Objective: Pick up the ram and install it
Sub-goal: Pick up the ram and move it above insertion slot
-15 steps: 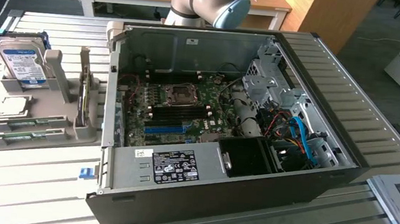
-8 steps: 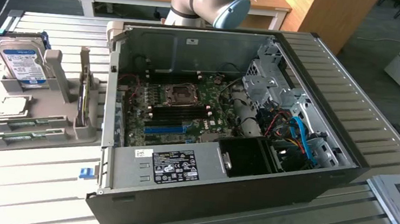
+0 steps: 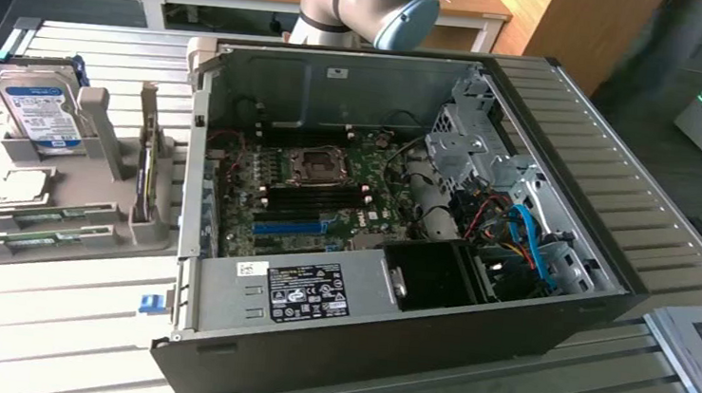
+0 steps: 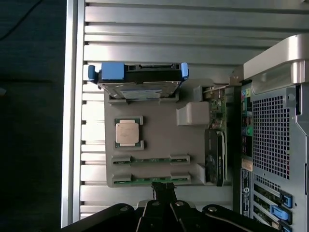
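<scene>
Two ram sticks, thin green boards, lie side by side in a grey holder (image 3: 66, 257) beside the open computer case. One ram stick (image 4: 149, 180) (image 3: 39, 240) sits at the holder's edge, the other (image 4: 149, 160) (image 3: 51, 218) lies next to it. My gripper (image 4: 163, 186) hangs above the holder with its black fingers pressed together and nothing between them; its tips appear just over the edge stick. The motherboard (image 3: 313, 198) with its black memory slots (image 3: 313, 191) lies inside the case. The arm's joint (image 3: 370, 6) shows behind the case.
The holder also carries an upright hard drive (image 3: 38, 110) (image 4: 139, 77), a processor chip (image 4: 128, 133) (image 3: 19, 188) and an expansion card (image 4: 216, 145) (image 3: 148, 164) standing on edge. The case (image 3: 426, 213) (image 4: 275, 125) fills the slatted table's (image 3: 47, 322) middle. A bright blue slot (image 3: 287, 227) marks the board.
</scene>
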{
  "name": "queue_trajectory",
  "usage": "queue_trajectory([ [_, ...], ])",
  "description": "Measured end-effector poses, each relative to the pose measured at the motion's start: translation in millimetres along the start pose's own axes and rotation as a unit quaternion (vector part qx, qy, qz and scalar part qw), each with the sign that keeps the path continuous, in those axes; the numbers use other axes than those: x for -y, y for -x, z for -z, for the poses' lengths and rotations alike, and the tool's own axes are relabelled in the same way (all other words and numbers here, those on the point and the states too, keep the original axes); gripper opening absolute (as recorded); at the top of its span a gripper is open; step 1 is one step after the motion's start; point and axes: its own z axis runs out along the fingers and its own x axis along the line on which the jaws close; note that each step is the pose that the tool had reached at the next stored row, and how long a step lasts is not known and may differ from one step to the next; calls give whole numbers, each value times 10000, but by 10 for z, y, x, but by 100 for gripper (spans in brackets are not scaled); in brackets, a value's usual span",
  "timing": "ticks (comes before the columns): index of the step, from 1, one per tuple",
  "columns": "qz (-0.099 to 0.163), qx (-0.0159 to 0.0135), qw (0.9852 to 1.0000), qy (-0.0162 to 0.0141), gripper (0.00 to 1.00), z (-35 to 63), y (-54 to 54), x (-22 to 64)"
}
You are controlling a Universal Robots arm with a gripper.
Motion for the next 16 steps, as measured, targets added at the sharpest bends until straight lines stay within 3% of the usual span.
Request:
queue_trajectory([
  [8, 305, -14, 9995, 7, 10, 0, 0, 0],
  [16, 623, -28, 9981, 15, 10, 0, 0, 0],
])
